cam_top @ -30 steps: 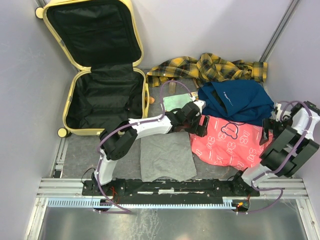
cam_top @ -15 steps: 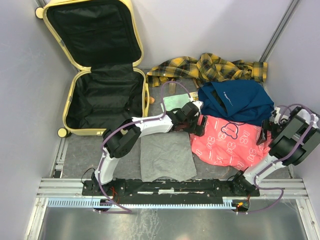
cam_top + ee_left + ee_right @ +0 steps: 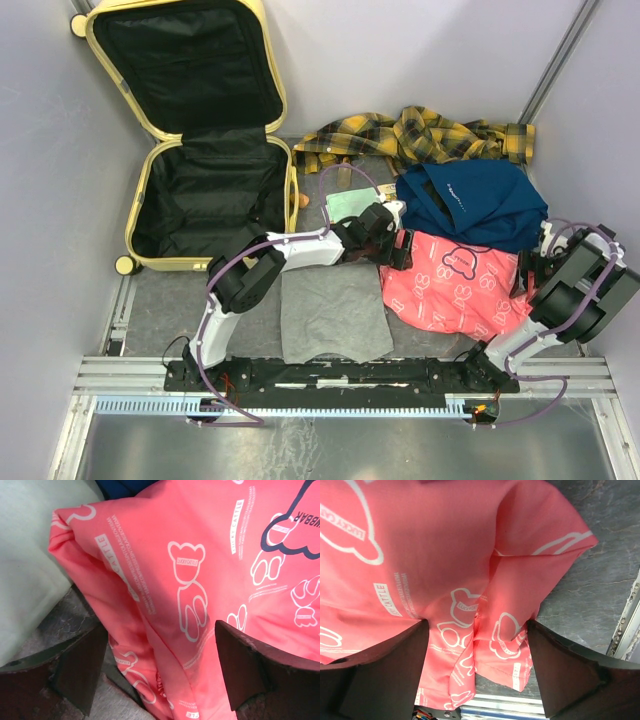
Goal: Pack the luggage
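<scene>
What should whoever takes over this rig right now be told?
Left gripper: open, jaws either side of the pink shirt's left edge, not gripping.
Right gripper: open, astride the shirt's right edge.
Luggage: lid open, far left, looks empty.
Done: nothing packed.
Left: pink shirt, grey cloth, navy garment and plaid cloth all lie outside it.

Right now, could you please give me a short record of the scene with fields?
suitcase: open, far left, only black lining showing
pink cloth: spread flat, right of centre
left gripper: open, astride pink cloth's left edge
right gripper: open, astride pink cloth's right edge
other clothes: navy cloth, grey cloth, plaid shirt, all outside suitcase
packed: nothing yet
</scene>
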`<state>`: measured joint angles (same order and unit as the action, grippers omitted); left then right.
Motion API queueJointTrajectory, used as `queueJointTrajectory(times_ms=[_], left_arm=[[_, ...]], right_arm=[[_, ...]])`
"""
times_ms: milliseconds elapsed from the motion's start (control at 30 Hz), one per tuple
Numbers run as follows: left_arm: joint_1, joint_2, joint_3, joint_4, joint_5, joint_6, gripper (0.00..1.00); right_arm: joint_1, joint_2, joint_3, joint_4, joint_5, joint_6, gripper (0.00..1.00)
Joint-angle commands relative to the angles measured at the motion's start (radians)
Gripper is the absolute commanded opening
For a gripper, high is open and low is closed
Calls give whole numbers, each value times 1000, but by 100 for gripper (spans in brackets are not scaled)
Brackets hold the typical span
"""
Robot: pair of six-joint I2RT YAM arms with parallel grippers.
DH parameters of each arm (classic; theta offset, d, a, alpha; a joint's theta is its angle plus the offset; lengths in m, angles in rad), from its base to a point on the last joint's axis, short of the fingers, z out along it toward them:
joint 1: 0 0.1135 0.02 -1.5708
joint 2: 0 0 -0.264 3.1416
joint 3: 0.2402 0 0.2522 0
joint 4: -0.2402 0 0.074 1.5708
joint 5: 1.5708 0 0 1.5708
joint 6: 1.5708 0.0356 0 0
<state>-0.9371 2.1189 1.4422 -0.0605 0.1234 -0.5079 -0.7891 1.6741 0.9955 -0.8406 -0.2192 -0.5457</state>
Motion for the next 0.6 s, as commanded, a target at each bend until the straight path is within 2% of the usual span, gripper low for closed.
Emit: queueJointTrajectory(times_ms=[0,167,267,333,367,400,433,567], left_arm=[[-14,44,-44,23,63,-50,89],[-56,34,-16,86,86,12,54],[-84,39,35,83,95,36,34],[-94,35,68,69,99,37,17],[-97,30,88,62,100,30,10],[-97,23,100,54,101,23,4],[-99,7,111,46,100,18,3],[-100,-72,136,17,87,22,3]], right_arm=[[5,14,-30,39,-115,-17,80],[6,-27,-30,3,-194,-2,53],[7,-49,18,-70,-249,9,30],[8,-83,48,-130,-269,1,9],[8,-104,64,-164,-275,-5,3],[6,-130,78,-194,-274,-11,2],[3,-164,100,-236,-269,-14,2],[-12,-262,165,-363,-277,-42,2]])
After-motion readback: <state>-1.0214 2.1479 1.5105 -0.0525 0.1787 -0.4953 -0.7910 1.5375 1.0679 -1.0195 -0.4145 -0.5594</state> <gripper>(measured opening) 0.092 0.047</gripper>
